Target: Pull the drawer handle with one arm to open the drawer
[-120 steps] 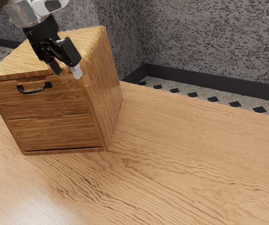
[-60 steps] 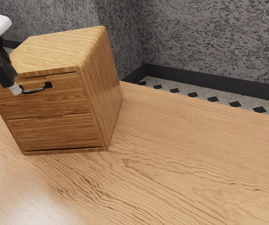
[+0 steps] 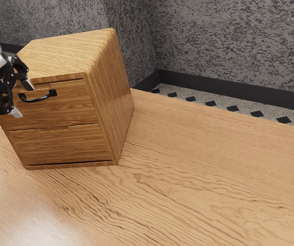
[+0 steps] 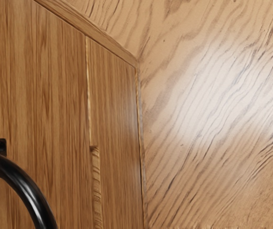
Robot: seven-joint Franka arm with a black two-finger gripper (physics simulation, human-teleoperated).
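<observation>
A wooden cabinet (image 3: pixel 98 77) stands on the table at the exterior view's left, with two drawer fronts. The upper drawer (image 3: pixel 59 107) carries a black curved handle (image 3: pixel 37 96) and looks flush with the cabinet. My gripper (image 3: pixel 21 98) is at the handle's left end, in front of the drawer, and it is open. One finger is above the handle's end and the other below it, standing well apart. In the wrist view the handle (image 4: pixel 19 186) curves close under my hand against the drawer front (image 4: pixel 41 95).
The lower drawer (image 3: pixel 59 144) has no handle that I can see. The wooden table (image 3: pixel 203 174) stretches wide toward the exterior view's right. A grey speckled wall (image 3: pixel 229 36) and a tiled floor (image 3: pixel 249 105) lie behind the table.
My hand has gone from above the cabinet's top to the exterior view's left, then turned in to the handle's left end. The drawer front has not moved.
</observation>
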